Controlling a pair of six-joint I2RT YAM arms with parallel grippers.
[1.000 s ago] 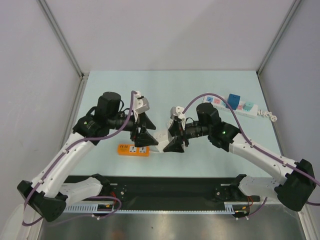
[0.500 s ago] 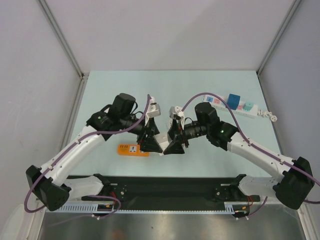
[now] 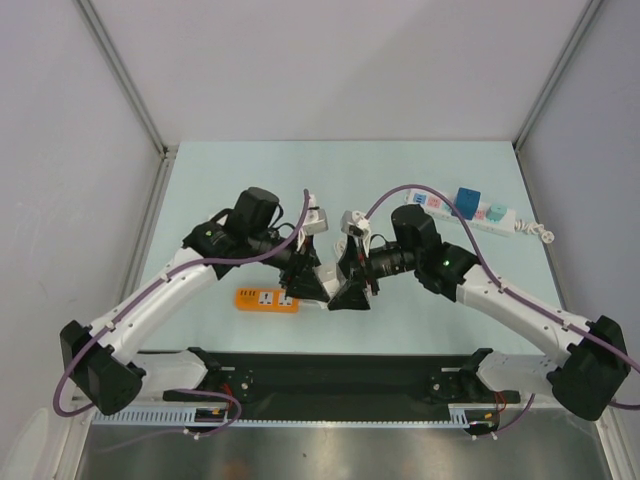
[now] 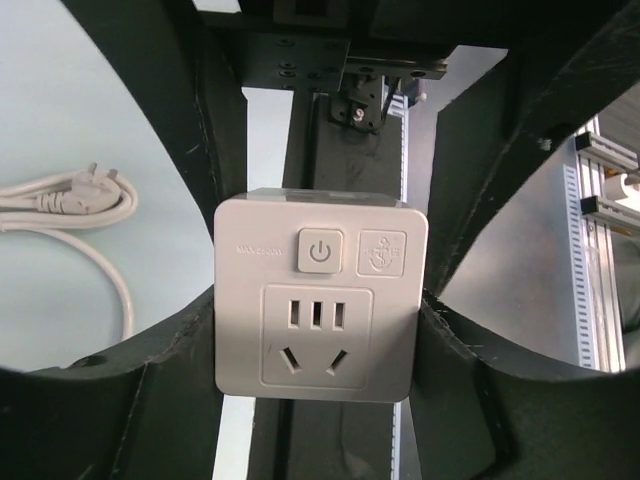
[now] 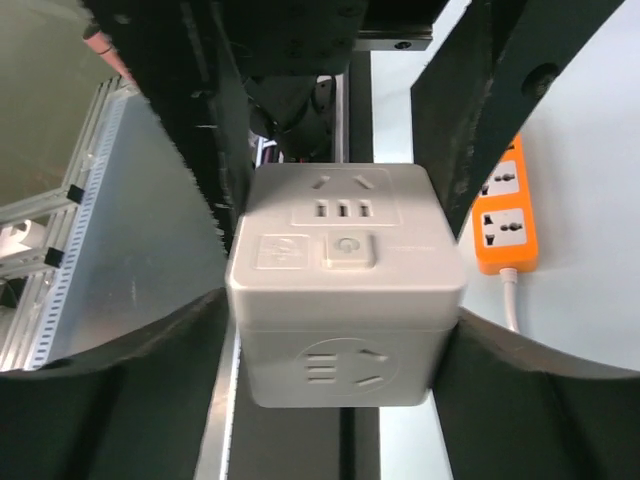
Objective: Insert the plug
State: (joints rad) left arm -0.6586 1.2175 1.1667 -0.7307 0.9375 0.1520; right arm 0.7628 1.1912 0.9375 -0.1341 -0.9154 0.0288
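Left gripper [image 4: 320, 335] is clamped on a white socket cube [image 4: 320, 290], and the right gripper [image 5: 345, 325] is letting go of that cube, mid-table. There's an orange power strip [image 3: 267, 299] just left of them. The plug [image 3: 468, 202] sits on the white power strip [image 3: 497, 214], far right, well apart from both.

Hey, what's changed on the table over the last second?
The left gripper swung right, toward the right gripper, and closed in on the white socket cube held there; the left now grips it, and the right is letting go. The right gripper barely shifted. The orange strip, the white strip and the blue plug on it stayed put.
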